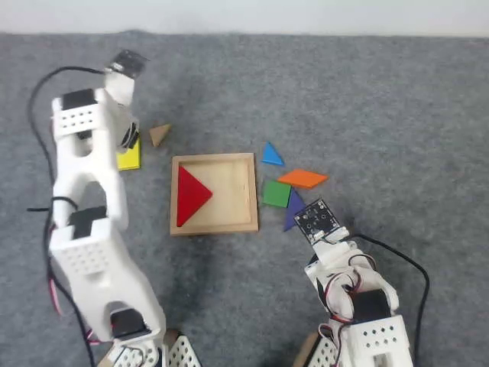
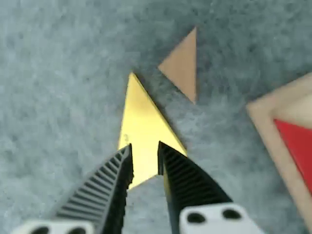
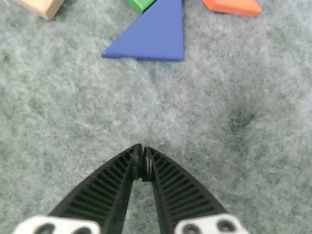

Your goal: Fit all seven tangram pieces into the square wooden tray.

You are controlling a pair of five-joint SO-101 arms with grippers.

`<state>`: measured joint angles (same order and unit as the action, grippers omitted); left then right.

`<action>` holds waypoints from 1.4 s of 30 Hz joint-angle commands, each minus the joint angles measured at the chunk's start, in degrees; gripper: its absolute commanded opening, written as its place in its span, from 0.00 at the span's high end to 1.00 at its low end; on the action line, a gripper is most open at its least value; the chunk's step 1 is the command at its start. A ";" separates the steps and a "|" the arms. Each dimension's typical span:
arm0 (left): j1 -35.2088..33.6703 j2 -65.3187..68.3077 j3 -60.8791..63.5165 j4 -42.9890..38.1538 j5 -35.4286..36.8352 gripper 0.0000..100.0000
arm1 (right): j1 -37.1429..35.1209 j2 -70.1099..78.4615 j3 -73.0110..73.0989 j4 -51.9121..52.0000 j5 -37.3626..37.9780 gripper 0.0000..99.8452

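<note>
Yellow triangle (image 2: 144, 114) at tip of left hand (image 2: 144, 147)

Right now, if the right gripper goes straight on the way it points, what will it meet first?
Bare grey mat first, then probably the dark blue triangle, which lies across the line of the right gripper; its height above the mat is unclear.
</note>
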<state>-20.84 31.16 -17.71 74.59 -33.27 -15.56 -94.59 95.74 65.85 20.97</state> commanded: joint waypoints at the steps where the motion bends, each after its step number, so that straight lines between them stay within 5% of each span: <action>1: -0.88 4.04 -11.03 -1.14 -2.46 0.91 | 0.57 0.40 0.18 0.13 -0.26 0.99; 4: -1.85 9.58 -18.68 -0.79 1.76 0.91 | 0.57 0.40 0.18 0.13 -0.26 0.99; 10: -1.93 22.07 -31.69 -0.79 32.18 0.91 | 0.57 0.40 0.18 0.13 -0.26 0.99; 14: -1.76 28.84 -42.59 -0.62 44.04 0.91 | 0.57 0.40 0.18 0.13 -0.26 0.99; 21: 0.70 38.86 -55.60 0.53 44.48 0.91 | 0.57 0.40 0.18 0.13 -0.26 0.99; 25: 2.20 41.23 -58.86 6.95 37.98 0.93 | 0.57 0.40 0.18 0.13 -0.26 0.99; 35: 2.11 41.41 -63.43 25.49 32.62 0.99 | 0.57 0.40 0.18 0.13 -0.26 0.99; 42: -0.44 40.70 -58.77 26.20 24.44 0.99 | 0.57 0.40 0.18 0.13 -0.26 0.99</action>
<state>-19.60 73.89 -78.11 98.42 -7.25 -15.56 -94.59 95.74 65.85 20.97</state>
